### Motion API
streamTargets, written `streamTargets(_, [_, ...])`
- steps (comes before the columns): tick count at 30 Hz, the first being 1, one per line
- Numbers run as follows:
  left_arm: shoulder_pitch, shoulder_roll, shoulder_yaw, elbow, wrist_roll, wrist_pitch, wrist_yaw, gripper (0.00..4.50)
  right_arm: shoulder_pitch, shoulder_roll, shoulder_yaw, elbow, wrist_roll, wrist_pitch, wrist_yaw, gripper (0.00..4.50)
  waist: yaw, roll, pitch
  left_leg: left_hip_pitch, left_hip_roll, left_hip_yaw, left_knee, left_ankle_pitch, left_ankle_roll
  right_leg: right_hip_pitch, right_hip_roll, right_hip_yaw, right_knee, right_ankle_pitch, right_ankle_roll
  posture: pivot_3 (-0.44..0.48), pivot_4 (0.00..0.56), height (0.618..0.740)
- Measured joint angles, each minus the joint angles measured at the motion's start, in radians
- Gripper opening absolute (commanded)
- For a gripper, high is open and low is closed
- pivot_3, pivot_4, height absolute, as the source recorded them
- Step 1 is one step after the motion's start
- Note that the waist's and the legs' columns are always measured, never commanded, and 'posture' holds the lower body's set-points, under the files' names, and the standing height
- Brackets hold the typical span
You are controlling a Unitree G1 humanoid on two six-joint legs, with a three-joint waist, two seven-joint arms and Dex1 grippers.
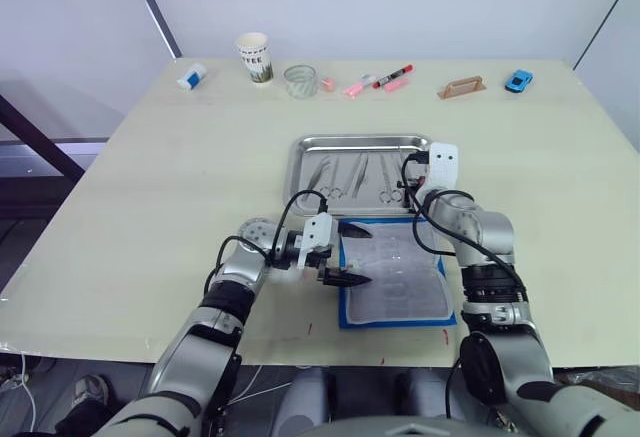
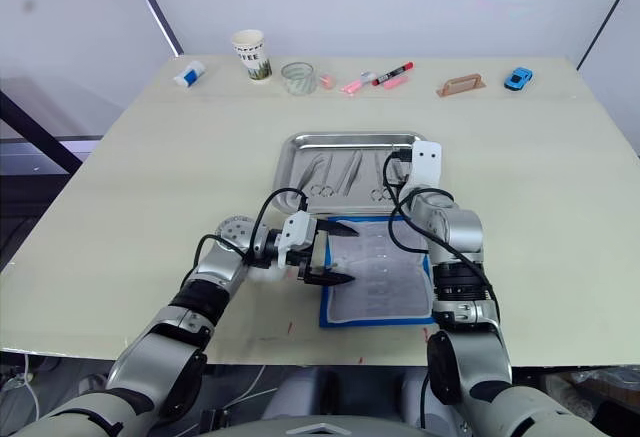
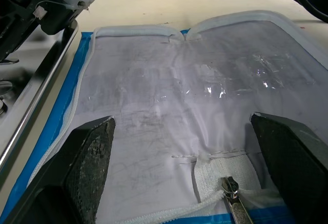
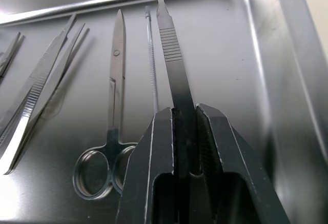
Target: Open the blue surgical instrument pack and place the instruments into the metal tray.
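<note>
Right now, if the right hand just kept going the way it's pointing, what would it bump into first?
The right gripper, fingers shut on a slim flat instrument, points down into the metal tray. That instrument's tip would likely meet the tray floor near the far rim first; depth is unclear.

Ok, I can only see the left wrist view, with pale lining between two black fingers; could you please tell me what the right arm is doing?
Observer: The right gripper is shut on a slim flat silvery scalpel handle, held over the shallow shiny steel tray.
Operator: Thank you. Does the tray hold other instruments?
Observer: Yes, ring-handled silvery scissors, tweezers and a thin metal rod lie on its floor.
Operator: And where is my left gripper on the pack?
Observer: The left gripper is open at the left edge of the opened blue fabric pack, which lies just in front of the tray.
</note>
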Motion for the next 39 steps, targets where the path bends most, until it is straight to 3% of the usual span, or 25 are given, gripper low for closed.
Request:
streamTargets(1, [0.000,0.000,0.000,0.000,0.000,0.000,0.000,4.50,0.000,0.000,0.000,0.000,0.000,0.000,0.000,1.36,0.000,0.000,0.000,0.000,0.000,0.000,0.000,0.000,0.000,0.000,0.000,0.000,0.000,0.000,0.000,0.000,0.150,0.740])
streamTargets(6, [0.004,0.001,0.001,-0.007,0.000,0.000,0.001,4.50,0.004,-0.014,0.012,-0.010,-0.001,0.002,0.018,3.62,-0.001,0.000,0.000,0.000,0.000,0.000,0.000,0.000,0.000,0.000,0.000,0.000,0.000,0.000,0.000,0.000,0.150,0.740])
streamTargets(7, [0.005,0.001,0.001,-0.008,0.000,0.000,0.001,4.50,0.005,-0.015,0.015,-0.015,-0.001,0.002,0.021,3.79,-0.001,0.000,0.000,0.000,0.000,0.000,0.000,0.000,0.000,0.000,0.000,0.000,0.000,0.000,0.000,0.000,0.150,0.740])
streamTargets(8, [0.007,0.002,0.002,-0.011,0.000,0.000,0.001,4.50,0.010,-0.019,0.022,-0.029,0.000,0.003,0.030,4.31,-0.001,0.000,0.000,0.000,0.000,0.000,0.000,0.000,0.000,0.000,0.000,0.000,0.000,0.000,0.000,0.000,0.150,0.740])
streamTargets(9, [0.009,0.002,0.002,-0.014,-0.001,0.000,0.002,4.50,0.015,-0.023,0.032,-0.044,-0.001,0.003,0.039,4.43,-0.001,0.000,0.000,0.000,0.000,0.000,0.000,0.000,0.000,0.000,0.000,0.000,0.000,0.000,0.000,0.000,0.150,0.740])
streamTargets(14, [0.034,0.006,0.022,-0.057,-0.015,0.022,0.004,4.50,0.070,-0.076,0.098,-0.172,0.013,-0.021,0.146,4.43,-0.006,0.001,0.001,-0.001,0.000,0.000,-0.002,0.000,0.000,-0.001,0.000,0.000,-0.002,0.000,0.000,0.000,0.150,0.740])
streamTargets(20, [0.138,0.020,0.092,-0.270,-0.141,0.179,0.019,4.50,0.250,-0.209,0.146,-0.406,0.138,-0.250,0.486,4.43,-0.022,-0.003,0.006,-0.005,0.001,0.000,-0.004,0.000,0.000,-0.002,-0.001,-0.001,-0.006,-0.001,0.001,0.000,0.150,0.740])
streamTargets(26, [0.271,0.066,0.169,-0.551,-0.295,0.445,0.124,4.50,0.324,-0.383,0.099,-0.448,0.262,-0.296,0.739,4.43,-0.025,-0.016,0.023,-0.007,0.002,-0.002,-0.004,0.000,0.000,-0.003,-0.003,-0.003,-0.006,-0.001,0.001,0.000,0.150,0.740])
streamTargets(30, [0.342,0.131,0.260,-0.725,-0.410,0.637,0.228,4.50,0.411,-0.508,0.065,-0.473,0.319,-0.338,0.899,4.43,-0.023,-0.017,0.029,-0.007,0.001,-0.004,-0.004,0.000,0.000,-0.003,-0.010,-0.005,-0.007,0.000,0.001,0.000,0.150,0.740])
streamTargets(35, [0.508,0.229,0.383,-0.896,-0.525,0.788,0.308,4.50,0.635,-0.680,0.001,-0.506,0.346,-0.464,1.122,4.43,-0.019,-0.018,0.030,-0.008,0.001,-0.004,-0.005,-0.001,0.000,-0.002,-0.014,-0.006,-0.009,0.000,0.001,0.000,0.150,0.740])
streamTargets(39, [0.614,0.275,0.472,-0.951,-0.576,0.837,0.340,4.50,0.779,-0.742,-0.096,-0.506,0.361,-0.547,1.218,4.43,-0.014,-0.020,0.035,-0.007,0.000,-0.004,-0.004,0.000,-0.001,-0.002,-0.015,-0.006,-0.009,0.000,0.001,0.000,0.150,0.740])
